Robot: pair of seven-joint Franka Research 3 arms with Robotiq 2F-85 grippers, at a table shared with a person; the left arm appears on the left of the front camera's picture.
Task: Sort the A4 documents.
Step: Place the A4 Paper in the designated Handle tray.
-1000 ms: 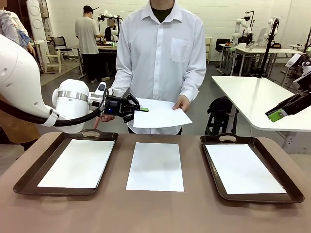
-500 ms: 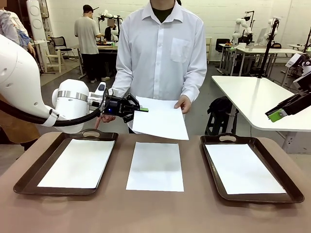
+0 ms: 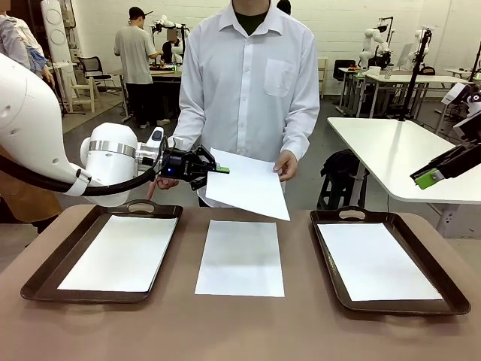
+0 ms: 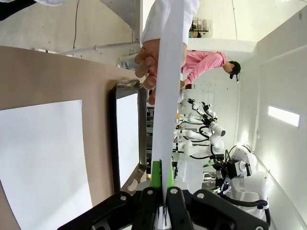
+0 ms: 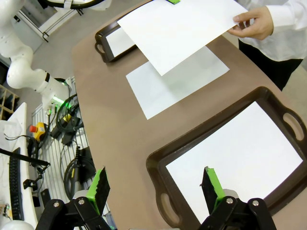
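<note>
Above the far edge of the table a white A4 sheet hangs tilted, its near corner sagging. My left gripper is shut on its left edge, and a person's hand pinches the right corner. In the left wrist view the same sheet runs edge-on up from my shut green pads. Another A4 sheet lies flat on the table's middle. One sheet lies in the left tray and one in the right tray. My right gripper hovers open over the right tray, off at the right.
Two dark brown handled trays sit left and right on the brown table. The person in a white shirt stands at the far side. A white table stands behind on the right.
The held sheet's free near edge dipped lower and the sheet tilted more steeply. The person's hand stays on its right corner. Neither arm has moved.
</note>
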